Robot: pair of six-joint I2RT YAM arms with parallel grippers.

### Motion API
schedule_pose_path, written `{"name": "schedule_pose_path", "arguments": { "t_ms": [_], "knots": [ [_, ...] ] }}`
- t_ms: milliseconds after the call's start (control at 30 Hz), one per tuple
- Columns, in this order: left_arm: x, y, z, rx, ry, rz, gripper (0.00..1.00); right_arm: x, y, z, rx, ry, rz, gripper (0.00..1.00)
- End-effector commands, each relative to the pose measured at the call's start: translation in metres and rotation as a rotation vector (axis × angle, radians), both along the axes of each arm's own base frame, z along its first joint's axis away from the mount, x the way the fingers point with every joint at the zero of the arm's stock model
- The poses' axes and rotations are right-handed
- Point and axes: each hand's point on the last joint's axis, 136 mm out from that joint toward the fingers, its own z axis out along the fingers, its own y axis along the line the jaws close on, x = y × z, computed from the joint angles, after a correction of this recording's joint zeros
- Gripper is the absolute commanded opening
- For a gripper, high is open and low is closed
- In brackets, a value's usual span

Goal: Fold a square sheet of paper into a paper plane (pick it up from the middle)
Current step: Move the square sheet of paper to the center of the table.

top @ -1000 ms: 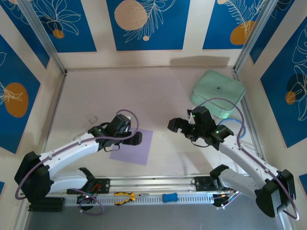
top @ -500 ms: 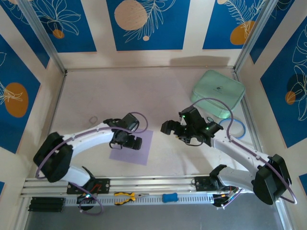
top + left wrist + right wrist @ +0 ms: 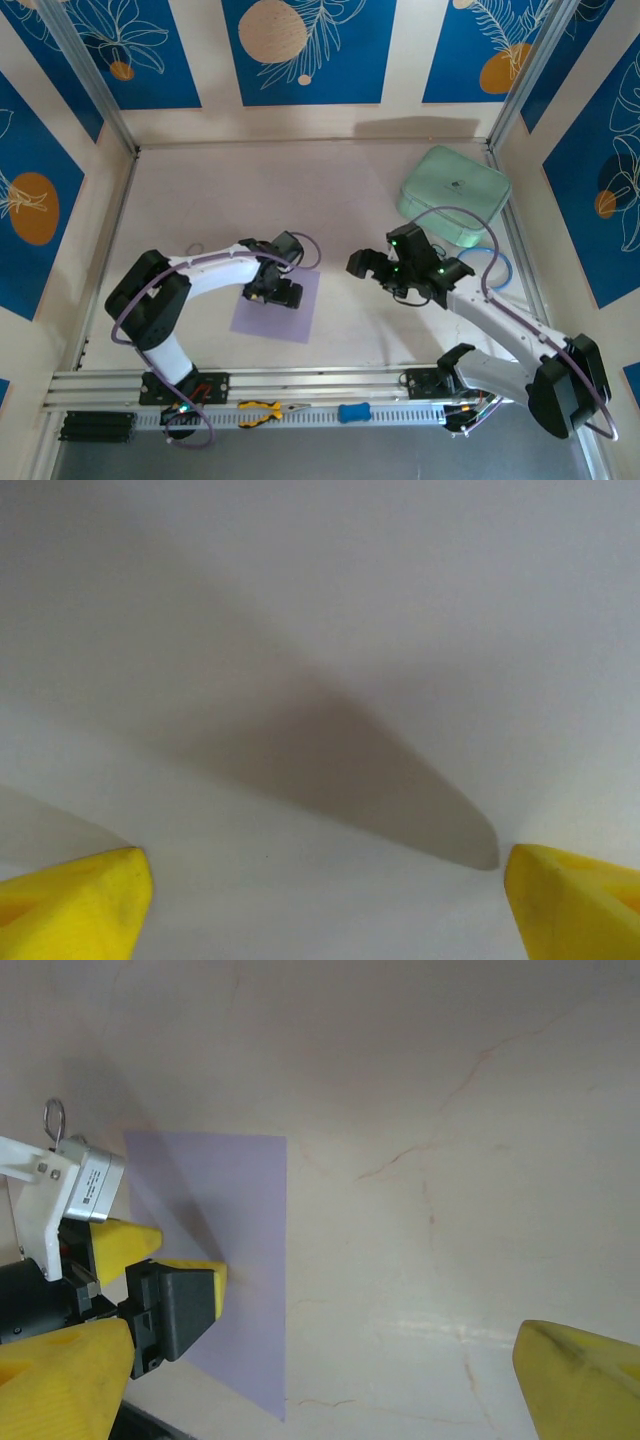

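Lavender square sheet of paper (image 3: 292, 322) flat at lower centre, left gripper (image 3: 277, 292) spread wide over it (nothing pinched), right gripper (image 3: 372, 270) right of centre, fingers splayed, empty.

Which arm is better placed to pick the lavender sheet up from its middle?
Left. The left gripper is open, low over the middle of the square sheet of paper. The right gripper is beside the sheet, over the table.

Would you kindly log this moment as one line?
left gripper: open, over flat square sheet of paper | right gripper: open, empty
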Motion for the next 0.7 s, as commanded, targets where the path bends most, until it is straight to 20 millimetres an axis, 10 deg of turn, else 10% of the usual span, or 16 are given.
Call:
{"name": "schedule_pose_path", "arguments": {
  "t_ms": [0, 267, 667],
  "knots": [
    [-0.002, -0.023, -0.009, -0.104, 0.060, 0.043, 0.90, -0.002, -0.012, 0.004, 0.004, -0.045, 0.005, 0.99],
    [0.015, -0.036, 0.009, -0.142, -0.004, 0.101, 0.90, 0.000, -0.039, 0.007, 0.270, -0.002, -0.074, 0.99],
    [0.001, 0.013, 0.073, -0.099, -0.175, 0.125, 0.92, -0.027, -0.030, 0.029, 0.230, -0.014, 0.055, 0.99]
  ]
}}
